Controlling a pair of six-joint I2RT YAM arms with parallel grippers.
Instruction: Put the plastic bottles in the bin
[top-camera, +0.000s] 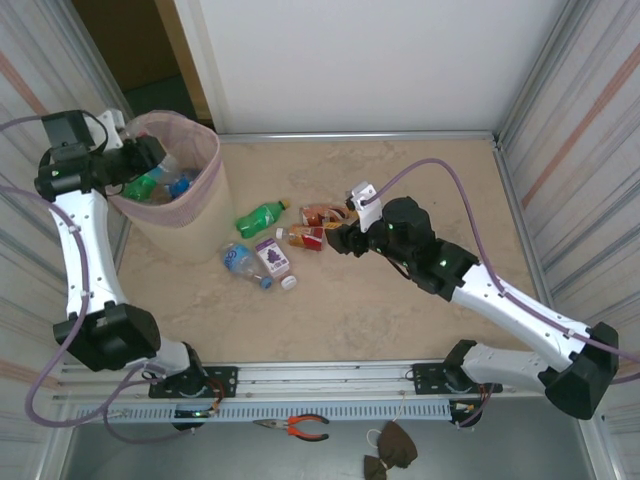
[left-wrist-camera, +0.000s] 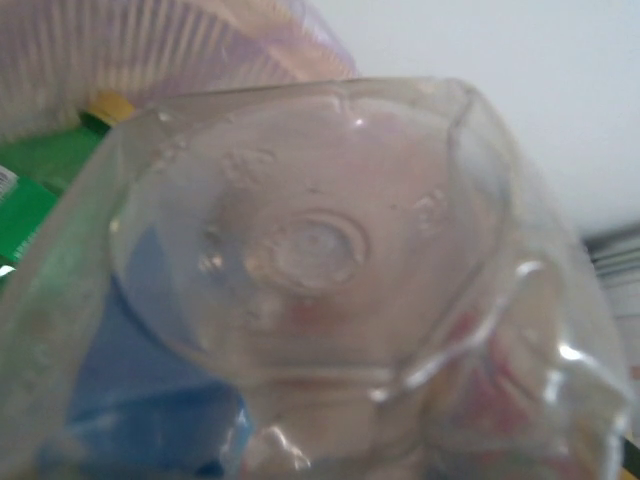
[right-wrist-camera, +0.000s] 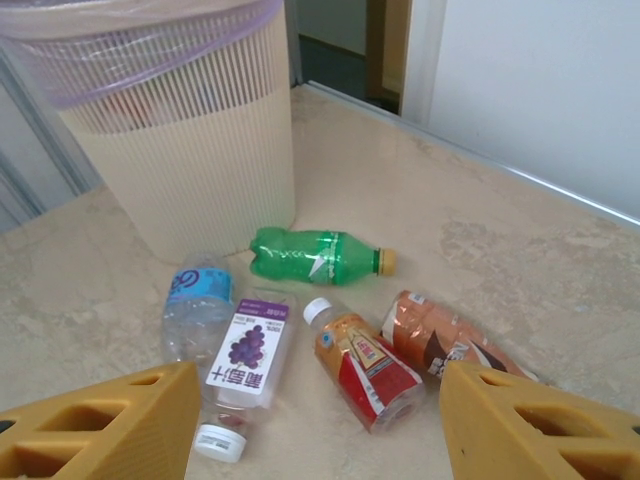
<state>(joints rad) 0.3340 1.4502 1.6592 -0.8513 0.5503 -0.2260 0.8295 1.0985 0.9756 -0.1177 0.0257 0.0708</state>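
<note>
The bin (top-camera: 196, 214), beige and ribbed with a pink liner, stands at the table's far left (right-wrist-camera: 180, 150). My left gripper (top-camera: 138, 163) hangs over its left rim, shut on a clear plastic bottle (left-wrist-camera: 330, 250) whose base faces the wrist camera and hides the fingers. A green bottle (left-wrist-camera: 35, 175) and a blue-labelled one (top-camera: 181, 185) lie inside the bin. Right of the bin lie several bottles: green (right-wrist-camera: 315, 255), blue-labelled (right-wrist-camera: 197, 305), purple grape-labelled (right-wrist-camera: 245, 355), red-and-yellow (right-wrist-camera: 370, 365) and orange-brown (right-wrist-camera: 450, 340). My right gripper (right-wrist-camera: 320, 430) hovers open just short of them, empty (top-camera: 340, 238).
Metal rails and ribbed side walls close off the table, with a white wall at the back. Orange-handled pliers (top-camera: 296, 427) and a brown object (top-camera: 390, 452) lie below the arm bases. Bare marble stretches to the right and front of the bottles.
</note>
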